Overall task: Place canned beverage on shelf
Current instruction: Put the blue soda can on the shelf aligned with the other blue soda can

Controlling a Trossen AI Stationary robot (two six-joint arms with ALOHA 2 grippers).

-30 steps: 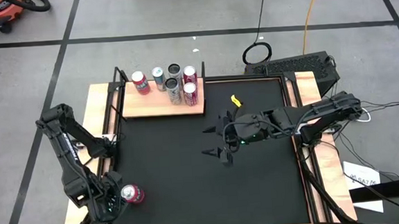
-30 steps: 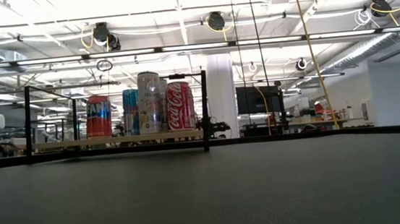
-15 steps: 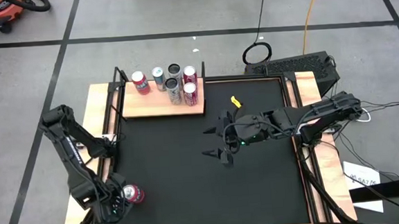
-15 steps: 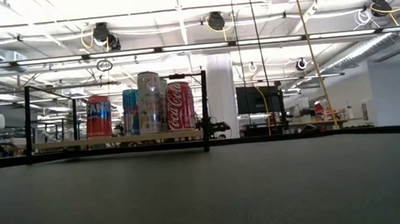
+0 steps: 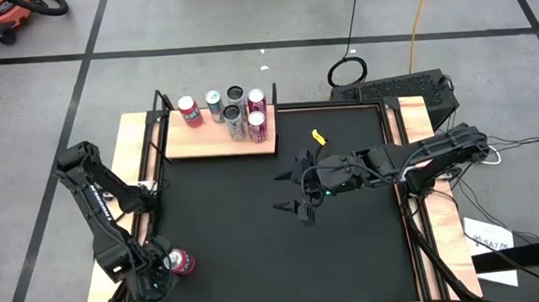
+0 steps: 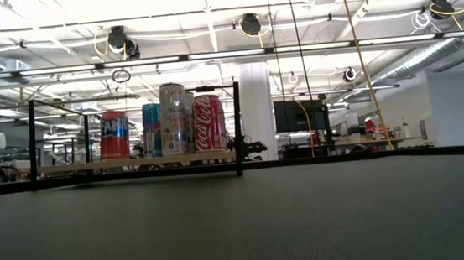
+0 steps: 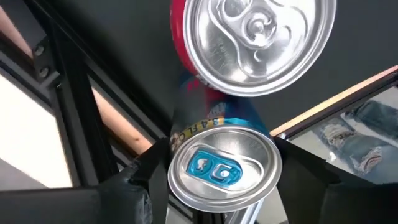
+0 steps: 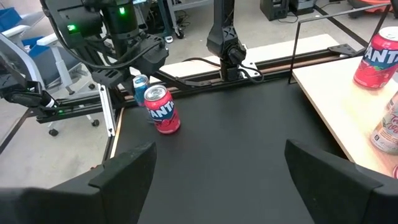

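The left hand (image 7: 214,180) closes around a blue-tabbed can (image 7: 221,167) beside a red can (image 5: 180,262). Squeezing squarely should avoid nudging its neighbour. The right hand (image 5: 293,191) waits, spread wide.

A flat rectangular shelf (image 5: 203,140) of light natural wood with thin black metal posts sits at the far left of the black surface. Six cans stand upright on it: a red can (image 5: 189,110) toward its left, a silvery can (image 5: 214,104) beside that, a dark-topped can (image 5: 236,94) at the far edge, a pale can (image 5: 234,122), and two red cans (image 5: 255,100) at its right end, one nearer than the other. At the near left corner, a red Fanta can (image 5: 179,262) stands slightly tilted on the surface, and just beside it is a can with a blue tab (image 7: 217,168) on its silver top.
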